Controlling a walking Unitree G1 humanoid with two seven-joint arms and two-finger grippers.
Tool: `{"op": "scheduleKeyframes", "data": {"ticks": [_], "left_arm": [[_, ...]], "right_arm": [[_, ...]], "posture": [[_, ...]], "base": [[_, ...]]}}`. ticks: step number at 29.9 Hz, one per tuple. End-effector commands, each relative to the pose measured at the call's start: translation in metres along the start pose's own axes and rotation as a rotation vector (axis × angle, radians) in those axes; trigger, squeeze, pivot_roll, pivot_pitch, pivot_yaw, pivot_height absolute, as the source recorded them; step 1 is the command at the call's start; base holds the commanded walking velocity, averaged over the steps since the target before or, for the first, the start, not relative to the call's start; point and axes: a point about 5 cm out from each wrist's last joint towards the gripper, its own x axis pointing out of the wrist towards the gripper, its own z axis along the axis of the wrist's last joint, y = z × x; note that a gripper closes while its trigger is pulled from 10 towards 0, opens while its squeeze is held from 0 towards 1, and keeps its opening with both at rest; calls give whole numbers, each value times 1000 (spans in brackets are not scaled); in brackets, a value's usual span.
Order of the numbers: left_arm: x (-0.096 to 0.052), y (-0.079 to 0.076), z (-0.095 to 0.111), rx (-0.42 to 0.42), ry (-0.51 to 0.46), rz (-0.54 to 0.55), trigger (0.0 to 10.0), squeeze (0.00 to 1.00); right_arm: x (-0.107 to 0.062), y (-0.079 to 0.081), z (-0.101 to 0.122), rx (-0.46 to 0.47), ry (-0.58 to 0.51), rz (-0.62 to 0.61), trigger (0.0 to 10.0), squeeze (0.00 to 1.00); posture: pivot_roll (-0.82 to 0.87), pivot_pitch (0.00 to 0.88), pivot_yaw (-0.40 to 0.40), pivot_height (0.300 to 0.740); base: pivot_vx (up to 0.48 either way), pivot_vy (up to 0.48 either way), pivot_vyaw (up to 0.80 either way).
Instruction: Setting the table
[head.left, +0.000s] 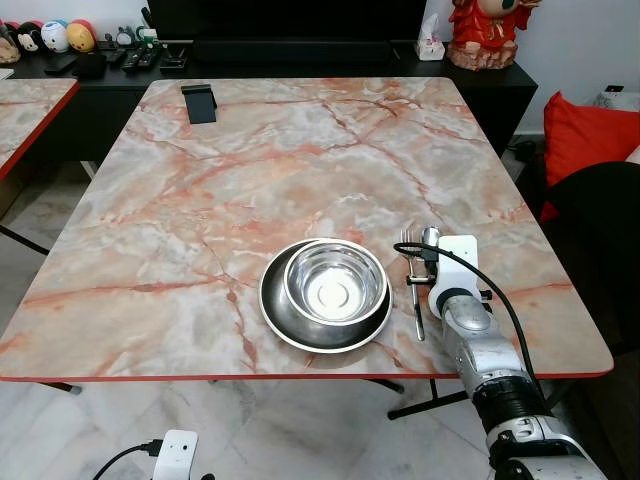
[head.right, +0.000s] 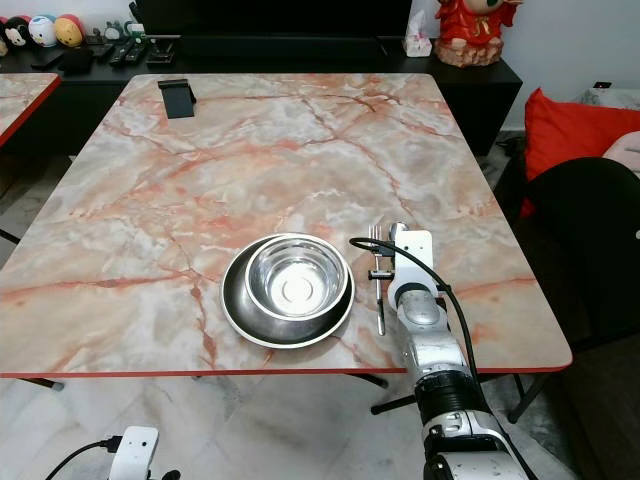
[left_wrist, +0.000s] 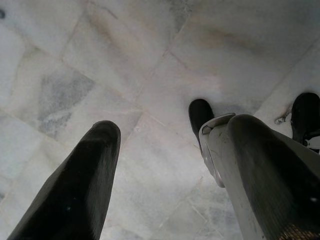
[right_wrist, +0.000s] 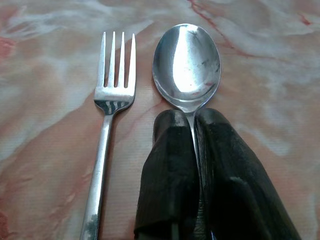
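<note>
Right gripper (right_wrist: 192, 145): clamped on spoon (right_wrist: 187, 65) handle, low over counter (head.left: 200, 200)
Fork (right_wrist: 107, 135): just beside spoon
Bowl (head.left: 335, 281): on plate (head.left: 275, 310)
Left gripper (left_wrist: 170, 165): fingers apart, above floor (left_wrist: 150, 60)

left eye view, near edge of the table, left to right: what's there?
plate with the steel bowl in it → fork → spoon, right gripper shut on its handle.

Place: home dining room
Evidence: marble-patterned counter (head.left: 300, 160); dark sideboard (head.left: 330, 60) with plush toys (head.left: 55, 36); red cushion (head.left: 590, 135); tiled floor (head.left: 300, 430)
</note>
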Motion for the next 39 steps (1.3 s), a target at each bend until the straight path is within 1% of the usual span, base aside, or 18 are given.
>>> {"op": "scheduleKeyframes", "data": {"ticks": [1,4,5,6,7,8,9,11,13,14,15,24,39], "left_arm": [[-1,-1,-6,-7,26,-3,10000,0],[-1,-1,-6,-7,26,-3,10000,0],[-1,-1,-6,-8,25,-2,10000,0],[-1,-1,-6,-8,25,-2,10000,0],[-1,-1,-6,-8,25,-2,10000,0],[-1,-1,-6,-8,25,-2,10000,0],[-1,-1,-6,-7,25,-2,10000,0],[-1,-1,-6,-7,25,-2,10000,0],[-1,-1,-6,-7,25,-3,10000,0],[-1,-1,-6,-7,25,-3,10000,0],[-1,-1,-6,-7,25,-3,10000,0],[-1,-1,-6,-7,25,-2,10000,0],[-1,0,-6,-6,24,-1,10000,0]], "right_arm": [[-1,4,-7,7,41,16,10000,0],[-1,5,-7,7,40,21,10000,0],[-1,5,-7,6,40,21,10000,98],[-1,5,-7,6,41,20,10000,102],[-1,4,-7,6,41,20,10000,200],[-1,4,-7,6,41,20,10000,200],[-1,4,-7,6,40,20,10000,690],[-1,4,-7,5,41,19,10000,686],[-1,4,-7,0,41,19,10000,541],[-1,4,-7,0,41,19,10000,541],[-1,4,-7,-2,42,19,10000,0],[-1,5,-6,-4,40,19,10000,0],[0,1,4,23,-18,-12,10000,0]], "posture": [[-64,66,-5,740],[-64,66,-5,740],[-64,66,-5,740],[-64,66,-5,740],[-64,66,-5,740],[-64,66,-5,740],[-64,66,-5,740],[-64,66,-5,740],[-65,66,-4,740],[-65,66,-4,740],[-65,65,-4,740],[-63,64,-5,740],[-62,62,-4,740]], "base": [[0,0,0],[0,0,0],[0,0,0],[0,0,0],[0,0,0],[0,0,0],[0,0,0],[0,0,0],[0,0,0],[0,0,0],[0,0,0],[0,0,0],[0,0,0]]}}
